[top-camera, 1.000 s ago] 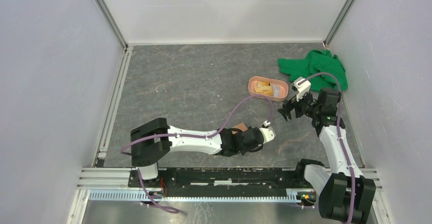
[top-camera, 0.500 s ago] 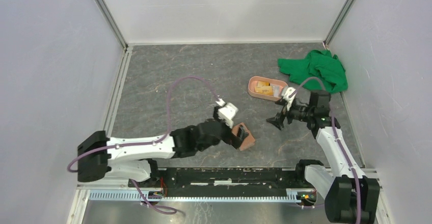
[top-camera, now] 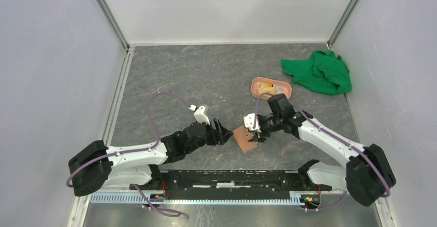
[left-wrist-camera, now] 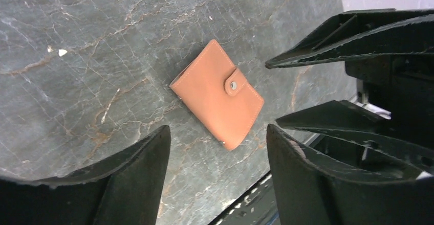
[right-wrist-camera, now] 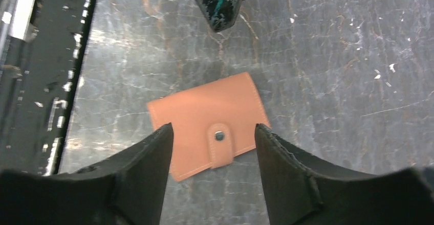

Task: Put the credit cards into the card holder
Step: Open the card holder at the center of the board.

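Your card holder [top-camera: 244,140] lies flat on the dark stone-patterned table [top-camera: 196,77], toward 6 o'clock from its middle and close to the arm bases. It is folded shut with the snap tab [left-wrist-camera: 233,85] fastened on top.

From above, its long axis runs roughly from 11 to 5 o'clock. In the right wrist view the tab [right-wrist-camera: 220,142] wraps over the long edge at 6 o'clock, nearest that camera. In the left wrist view the tab sits on the edge facing 2 o'clock.

The left gripper [top-camera: 222,132] sits just beside the holder at its 9 o'clock. Its fingers [left-wrist-camera: 138,179] are spread wide with nothing between them. The right gripper [top-camera: 257,133] is over the holder's 1 o'clock corner. Its fingers [right-wrist-camera: 302,179] are also well apart and bare. They do not touch the leather.

The right gripper covers the holder's far right corner from above. With the flap shut, its inner pockets are out of sight. The left wrist view cuts off the right gripper's black fingers at 3 o'clock.

The credit cards [top-camera: 267,88] lie in a pink oval tray [top-camera: 253,88], well apart from the holder at its 1 o'clock. An orange-yellow card and a pale one show. The rest are too small to sort out. A crumpled green cloth [top-camera: 319,72] lies at 2 o'clock of the tray.
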`<state>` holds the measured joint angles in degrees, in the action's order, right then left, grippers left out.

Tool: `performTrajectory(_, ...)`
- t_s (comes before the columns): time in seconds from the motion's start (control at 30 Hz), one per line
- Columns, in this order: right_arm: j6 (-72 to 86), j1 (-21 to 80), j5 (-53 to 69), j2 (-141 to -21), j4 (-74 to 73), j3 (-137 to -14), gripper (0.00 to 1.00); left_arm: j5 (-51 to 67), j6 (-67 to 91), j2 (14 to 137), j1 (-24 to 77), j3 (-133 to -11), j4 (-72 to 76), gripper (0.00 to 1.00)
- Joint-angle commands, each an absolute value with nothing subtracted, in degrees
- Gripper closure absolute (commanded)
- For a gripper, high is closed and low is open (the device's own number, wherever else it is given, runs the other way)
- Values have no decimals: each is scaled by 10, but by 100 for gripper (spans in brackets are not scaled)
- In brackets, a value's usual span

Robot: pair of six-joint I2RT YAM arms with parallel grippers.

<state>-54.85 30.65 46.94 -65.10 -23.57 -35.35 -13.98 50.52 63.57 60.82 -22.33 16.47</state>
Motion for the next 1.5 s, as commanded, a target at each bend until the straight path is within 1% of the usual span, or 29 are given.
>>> performTrajectory(0.0, -536, 334, 409, -704, -215, -408, 38, -167, 592, 637, 608, -215, 199, 28)
performTrajectory(0.13, -516, 336, 389, -735, -209, -404, 42, -168, 618, 659, 608, -189, 251, 29)
performTrajectory(0.4, -507, 336, 368, -774, -211, -409, 43, -154, 637, 709, 608, -176, 301, 31)
performTrajectory(0.47, -504, 336, 363, -780, -209, -407, 44, -149, 642, 725, 608, -175, 316, 34)
performTrajectory(0.57, -500, 336, 358, -793, -209, -409, 44, -146, 652, 746, 608, -178, 320, 42)
performTrajectory(0.6, -498, 336, 357, -796, -209, -410, 44, -146, 654, 752, 608, -181, 316, 42)
performTrajectory(0.9, -495, 338, 364, -821, -214, -413, 45, -121, 660, 814, 608, -208, 310, 42)
performTrajectory(1.1, -499, 341, 367, -842, -229, -419, 51, -93, 666, 860, 608, -225, 344, 39)
performTrajectory(1.23, -503, 342, 368, -848, -236, -421, 54, -87, 681, 888, 608, -236, 342, 39)
performTrajectory(1.3, -506, 342, 367, -848, -236, -421, 57, -88, 690, 903, 607, -244, 327, 40)
performTrajectory(1.47, -511, 345, 368, -842, -237, -421, 65, -95, 698, 934, 608, -260, 287, 48)
